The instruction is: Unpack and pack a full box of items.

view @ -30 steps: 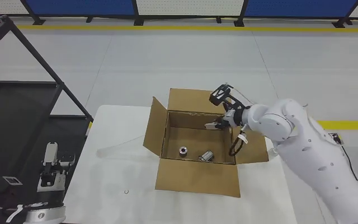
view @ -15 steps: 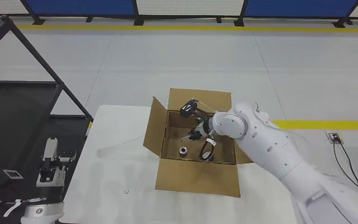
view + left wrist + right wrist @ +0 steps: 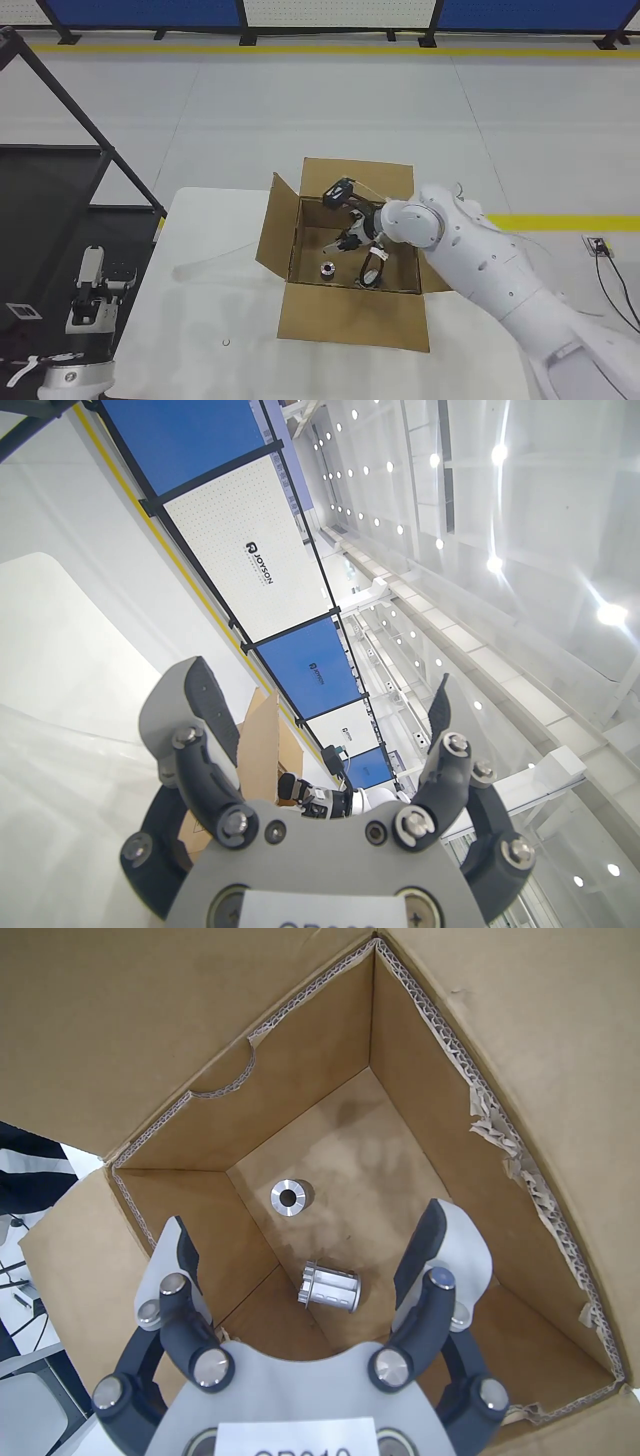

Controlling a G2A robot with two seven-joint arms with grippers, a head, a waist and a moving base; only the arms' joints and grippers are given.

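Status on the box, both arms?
Right pincer open over the box. Inside: upright metal part, lying metal part. Left pincer open, off to the side. Nothing blocking.

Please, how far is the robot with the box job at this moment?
Done: the box stands open. In hand: the right gripper, jaws open and empty, hangs over two metal parts on its floor, an upright sleeve and a ribbed piece lying down. Left: neither is grasped yet; the left gripper is open too. Unpacking or packing, I cannot tell.

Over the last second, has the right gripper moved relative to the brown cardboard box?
Yes. The right gripper went from the brown cardboard box's far-right corner inward, to over its middle.
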